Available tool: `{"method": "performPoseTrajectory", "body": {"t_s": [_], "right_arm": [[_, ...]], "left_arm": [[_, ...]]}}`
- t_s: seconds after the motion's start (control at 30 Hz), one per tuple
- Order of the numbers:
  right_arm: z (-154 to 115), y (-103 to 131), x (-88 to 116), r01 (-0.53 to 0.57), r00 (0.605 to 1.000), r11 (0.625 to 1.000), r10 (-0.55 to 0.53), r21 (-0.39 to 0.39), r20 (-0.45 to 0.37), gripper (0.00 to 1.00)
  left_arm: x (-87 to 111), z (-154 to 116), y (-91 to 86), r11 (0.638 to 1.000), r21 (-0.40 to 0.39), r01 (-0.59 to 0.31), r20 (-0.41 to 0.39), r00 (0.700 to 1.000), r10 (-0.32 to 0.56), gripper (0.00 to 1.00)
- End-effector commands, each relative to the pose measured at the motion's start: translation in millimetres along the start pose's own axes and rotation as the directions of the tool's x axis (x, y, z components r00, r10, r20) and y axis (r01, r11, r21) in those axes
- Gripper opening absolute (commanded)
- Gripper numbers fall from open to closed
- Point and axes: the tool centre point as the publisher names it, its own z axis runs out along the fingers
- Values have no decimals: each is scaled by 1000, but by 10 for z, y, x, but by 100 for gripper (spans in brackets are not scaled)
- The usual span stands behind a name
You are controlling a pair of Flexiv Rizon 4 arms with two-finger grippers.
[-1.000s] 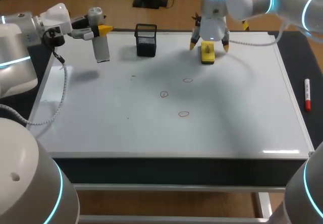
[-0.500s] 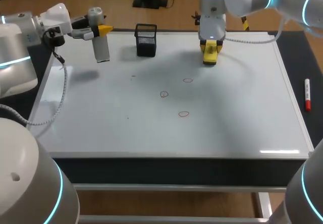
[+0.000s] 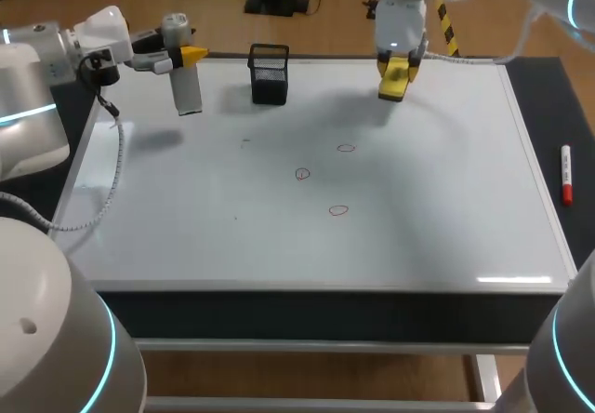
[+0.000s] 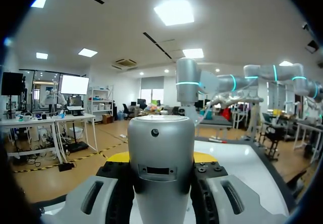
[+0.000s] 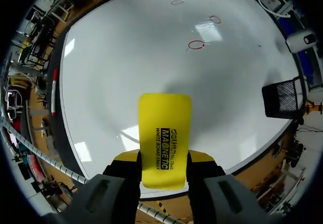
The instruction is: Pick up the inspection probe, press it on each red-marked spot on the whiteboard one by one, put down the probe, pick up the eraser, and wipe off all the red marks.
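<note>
Gripping the yellow eraser, my right end effector hangs over the tabletop's far edge; my left end effector clamps the probe at the far-left corner.

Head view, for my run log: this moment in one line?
left pincer shut on probe | right pincer shut on eraser | three red marks unwiped

Three short lines of black and yellow capital lettering, printed lengthwise on the flat face of the yellow eraser
</note>
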Motion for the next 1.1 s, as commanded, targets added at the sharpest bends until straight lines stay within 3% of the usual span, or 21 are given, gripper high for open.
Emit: {"method": "performPoseTrajectory", "body": {"t_s": [0.03,0.57,1.1], "right_arm": [[-239,70,261,-41,999,999,41,7,35,0],[-428,428,1367,-292,956,956,292,-10,18,0],[-259,909,2129,-462,885,885,464,-64,21,0]], "left_arm": [[5,3,-7,1000,1,-1,2,1000,1,0],[5,3,-7,1000,1,-1,2,1000,1,0],[5,3,-7,1000,1,-1,2,1000,1,0]]}}
